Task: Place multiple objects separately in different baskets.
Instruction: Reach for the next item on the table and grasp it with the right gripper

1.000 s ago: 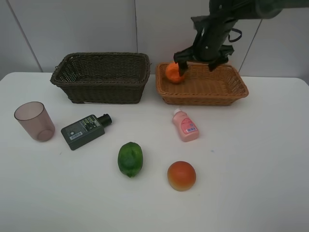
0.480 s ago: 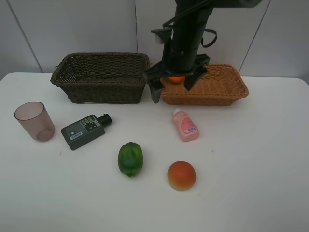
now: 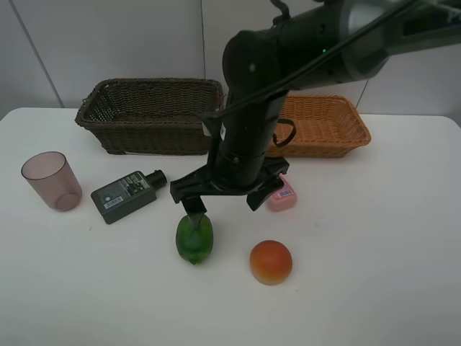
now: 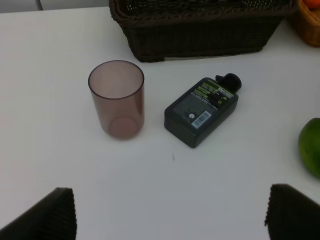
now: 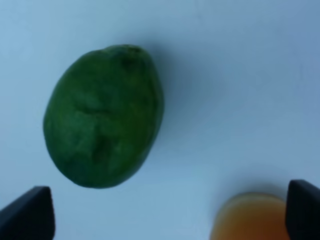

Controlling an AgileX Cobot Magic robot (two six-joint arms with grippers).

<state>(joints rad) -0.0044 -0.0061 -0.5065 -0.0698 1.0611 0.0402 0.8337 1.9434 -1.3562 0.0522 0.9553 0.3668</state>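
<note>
the right arm (image 3: pixel 288 65) is a thick, glossy black tube, paling to grey along its upper section. a tiny green light (image 3: pixel 323 50) dots the casing, and a small white label (image 3: pixel 225 130) sits lower down. thin black cables (image 3: pixel 291 137) run along the shell, one curling into a loop near the wrist. the right gripper (image 3: pixel 225 202) is matte black, with two tapered fingers (image 3: pixel 193 205). seen from the wrist cameras, the fingertips are dark blocks: the pads (image 4: pixel 56 215) of the left gripper (image 4: pixel 173 215) finely ribbed, those of the right blurred and featureless.
</note>
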